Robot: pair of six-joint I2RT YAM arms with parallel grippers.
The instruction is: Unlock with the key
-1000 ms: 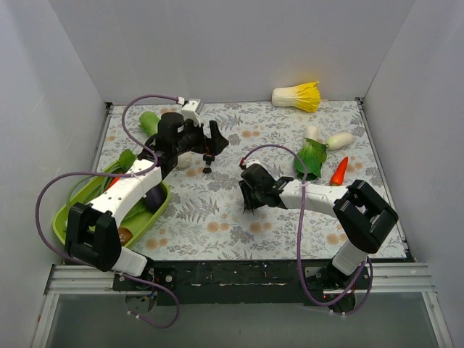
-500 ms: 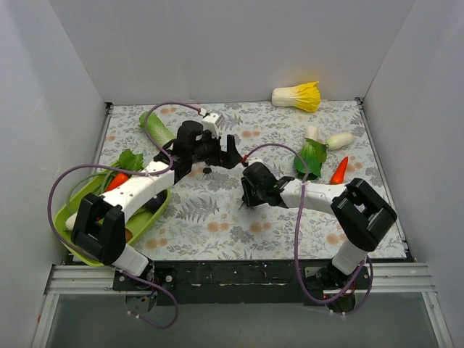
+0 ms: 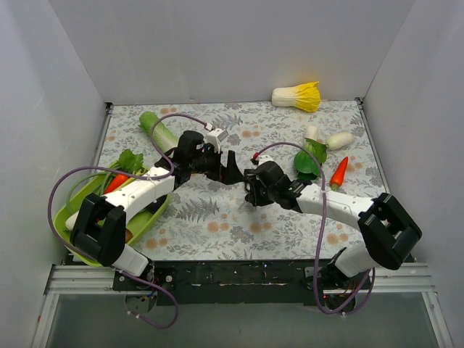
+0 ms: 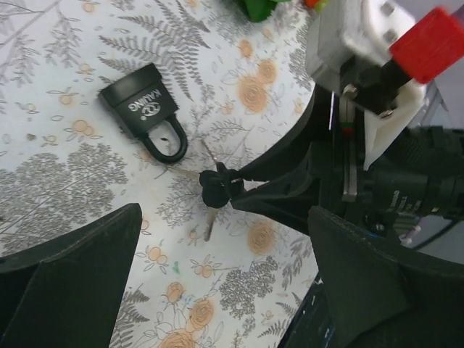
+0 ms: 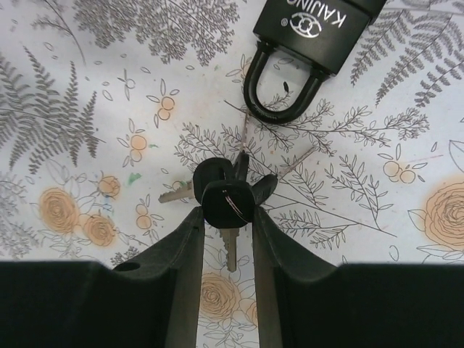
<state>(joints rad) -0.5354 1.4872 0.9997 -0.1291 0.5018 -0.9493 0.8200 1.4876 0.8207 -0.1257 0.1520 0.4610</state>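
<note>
A black padlock (image 5: pixel 312 27) lies flat on the floral cloth, shackle pointing toward a bunch of keys (image 5: pixel 217 185). My right gripper (image 5: pixel 226 212) is shut on the black head of one key (image 5: pixel 226 203), whose blade points down at the cloth. In the left wrist view the padlock (image 4: pixel 141 109) lies left of the keys (image 4: pixel 214 190), with the right gripper's fingers (image 4: pixel 268 190) reaching in from the right. My left gripper (image 4: pixel 225 290) hovers wide open above them, holding nothing. In the top view the left gripper (image 3: pixel 232 170) and right gripper (image 3: pixel 251 191) are close together mid-table; the padlock is hidden there.
A green tray (image 3: pixel 72 210) with vegetables sits at the left edge. A carrot (image 3: pixel 338 171), bok choy (image 3: pixel 310 156), white radish (image 3: pixel 339 139) and napa cabbage (image 3: pixel 297 95) lie at the back right. A green vegetable (image 3: pixel 156 125) lies at the back left.
My left arm has swung right toward the table's middle, staying open. My right gripper has shifted slightly back and right and narrowed onto the key head.
</note>
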